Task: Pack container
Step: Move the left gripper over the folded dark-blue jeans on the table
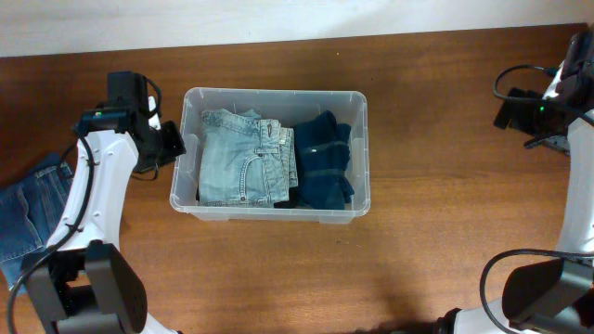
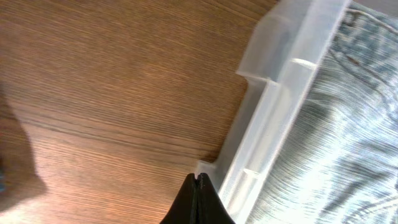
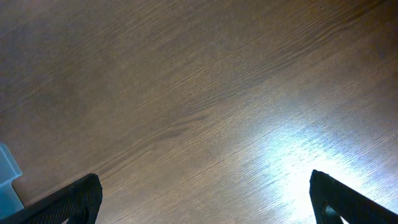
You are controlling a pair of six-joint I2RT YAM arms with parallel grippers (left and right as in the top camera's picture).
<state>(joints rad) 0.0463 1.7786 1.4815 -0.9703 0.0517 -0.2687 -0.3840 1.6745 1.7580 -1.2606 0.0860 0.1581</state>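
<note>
The clear plastic container point(image 1: 271, 212) stands mid-table. It holds folded light blue jeans point(image 1: 243, 158) on the left and a dark navy garment point(image 1: 325, 162) on the right. My left gripper point(image 1: 173, 144) is shut and empty just outside the container's left wall; in the left wrist view its tips point(image 2: 196, 180) sit over the wood beside the container's rim point(image 2: 280, 93), with the light jeans point(image 2: 348, 118) beyond. My right gripper point(image 3: 205, 196) is wide open over bare wood, at the far right in the overhead view point(image 1: 548, 111).
Another pair of blue jeans point(image 1: 32, 209) lies on the table at the far left, under my left arm. A small part of the clear container shows at the left edge of the right wrist view. The table's back edge runs along the top.
</note>
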